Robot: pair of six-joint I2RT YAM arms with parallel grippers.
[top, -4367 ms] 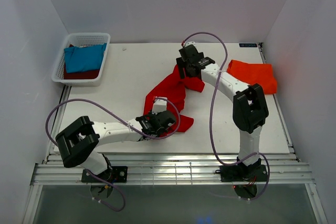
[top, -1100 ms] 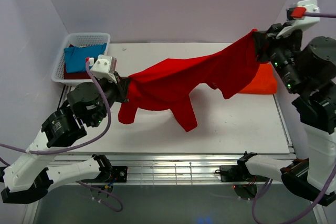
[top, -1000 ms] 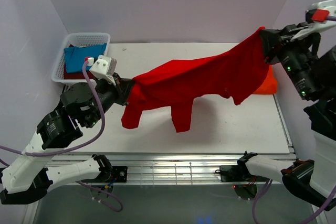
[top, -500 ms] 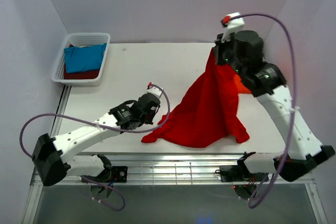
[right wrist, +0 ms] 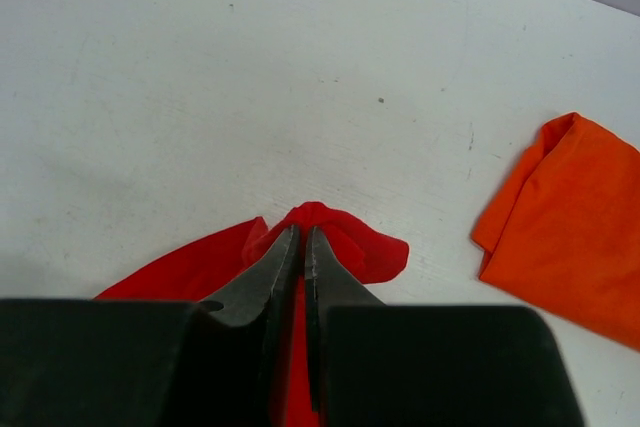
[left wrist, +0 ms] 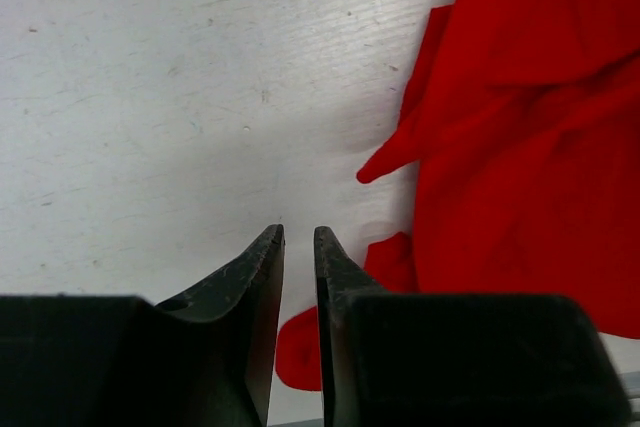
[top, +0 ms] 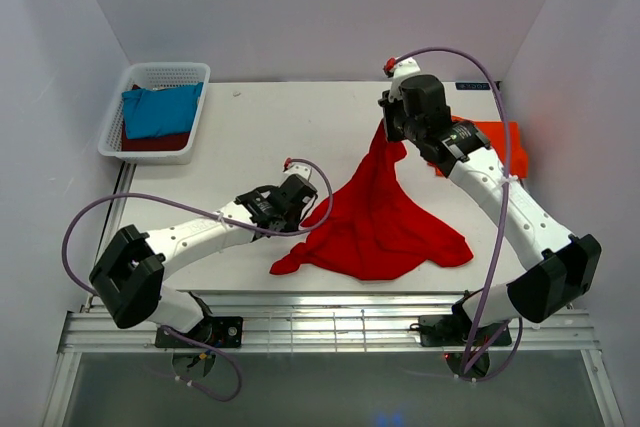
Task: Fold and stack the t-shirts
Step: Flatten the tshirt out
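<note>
As right hand [right wrist: 302, 235] pinches t-shirt [top: 385, 222], seemingly raised

T-shirts: four in view. One red shirt [top: 385, 227], one orange shirt [top: 495, 147], one teal shirt [top: 160, 112], one maroon shirt [top: 152, 142].
Baskets: one basket [top: 170, 71].
Arms: two, the left arm [top: 190, 237] and the right arm [top: 500, 192].
End effectors: two, the left end effector [left wrist: 298, 232] and the right end effector [right wrist: 302, 232], with two fingers each.
Counters: one counter [top: 280, 127].
</note>
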